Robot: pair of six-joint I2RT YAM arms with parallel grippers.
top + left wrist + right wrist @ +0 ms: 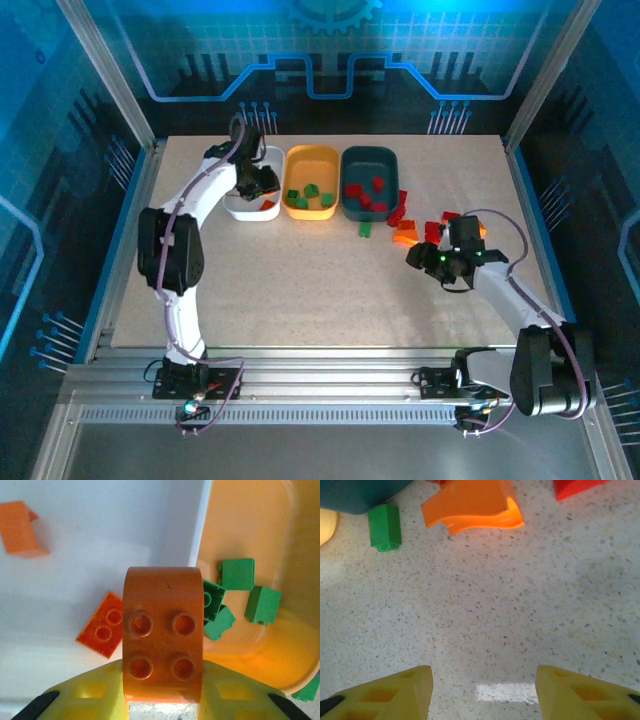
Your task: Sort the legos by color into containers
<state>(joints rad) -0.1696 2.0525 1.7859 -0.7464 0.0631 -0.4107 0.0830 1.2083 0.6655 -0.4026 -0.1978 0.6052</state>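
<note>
Orange lego (162, 630) sits clamped in the left end effector (162, 702) over the white tray (100, 530), apparently where that colour belongs, while the open right end effector (482, 690) faces an orange piece (475, 505) at 12 o'clock.

We are overlooking the speckled beige tabletop (300, 290) from above-behind; both wrist cameras are facing down closely on its far half.

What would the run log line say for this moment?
left gripper: shut on orange rounded plastic brick above white plastic tray | right gripper: open, empty, above speckled table | loose nearby: small green plastic brick
</note>
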